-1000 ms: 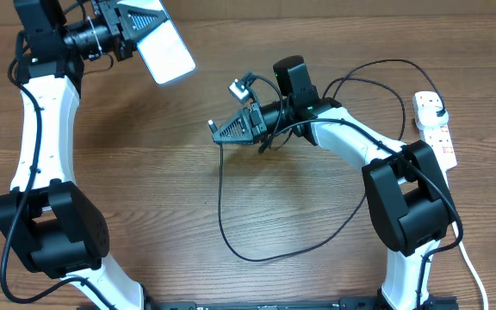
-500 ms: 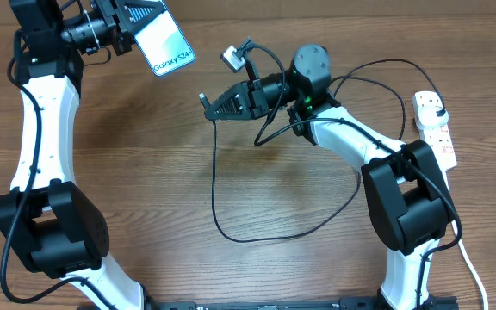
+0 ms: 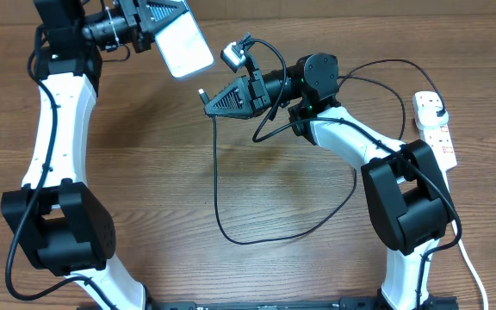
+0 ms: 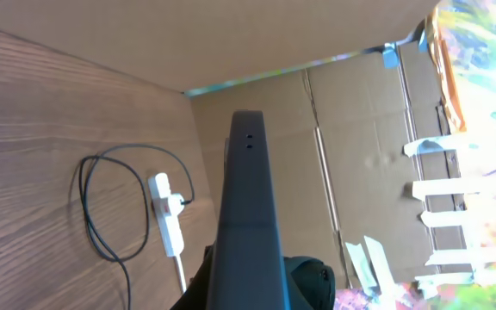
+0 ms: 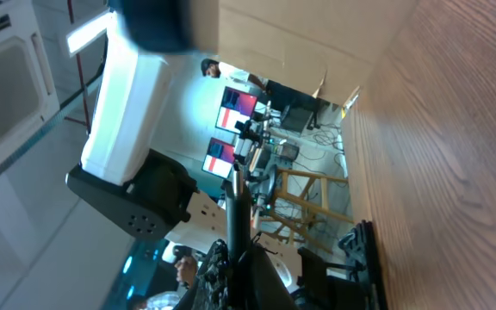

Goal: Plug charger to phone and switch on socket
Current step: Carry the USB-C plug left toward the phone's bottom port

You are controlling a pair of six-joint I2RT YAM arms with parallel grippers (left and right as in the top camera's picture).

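While viewing from overhead, locate phone point(image 3: 186, 47) clamped in nearly closed left gripper point(image 3: 158, 19) over far-left table point(image 3: 145, 172). Note right gripper point(image 3: 212, 100) pinched tight on charger point(image 3: 215, 172) tip, near phone, not touching. Find socket point(image 3: 436, 131) at right edge.

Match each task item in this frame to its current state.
Items:
1. phone
2. charger
3. socket

States:
A. lying flat on the table beside the right arm
B. clamped in the left jaws, raised off the table
C. connector end clamped in the right jaws, cable looping down across the table

Pairs: 1-B, 2-C, 3-A
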